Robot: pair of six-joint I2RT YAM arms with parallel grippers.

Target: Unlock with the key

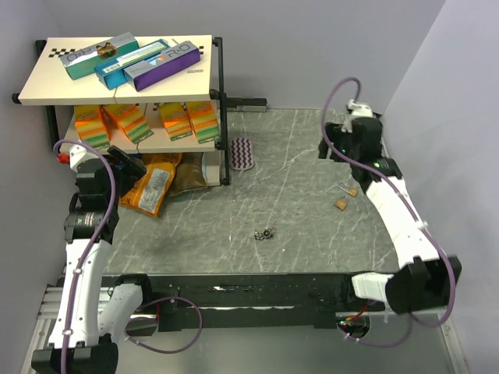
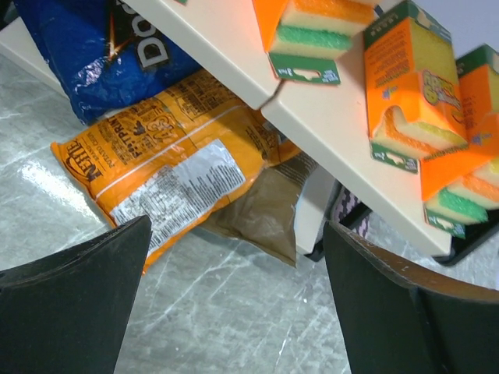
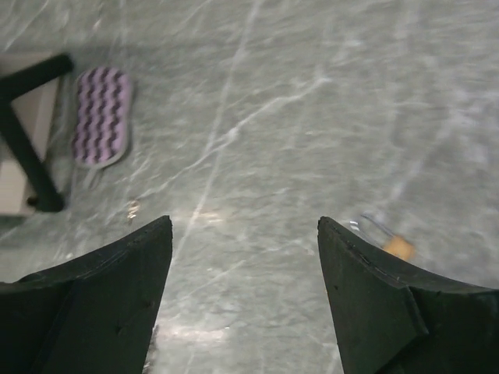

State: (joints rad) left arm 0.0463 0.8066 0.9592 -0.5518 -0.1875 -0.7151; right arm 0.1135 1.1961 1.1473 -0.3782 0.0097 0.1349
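The key (image 1: 266, 233), a tiny dark metal bunch, lies on the grey marble table (image 1: 312, 234) near its front middle. It is far from both grippers. Two small brass padlocks (image 1: 341, 203) (image 1: 352, 191) lie at the right, close below my right gripper (image 1: 329, 146). One padlock with its shackle shows at the right edge of the right wrist view (image 3: 400, 247), beside the right finger. My right gripper (image 3: 244, 226) is open and empty above bare table. My left gripper (image 1: 129, 165) (image 2: 238, 234) is open and empty beside the shelf.
A two-level shelf (image 1: 222, 101) stands at the back left, with boxes on top and sponge packs (image 2: 405, 86) below. Orange (image 2: 168, 175) and brown (image 2: 265, 214) snack bags lie under it. A purple scrubber (image 1: 243, 153) (image 3: 101, 115) lies by the shelf leg (image 3: 27, 152).
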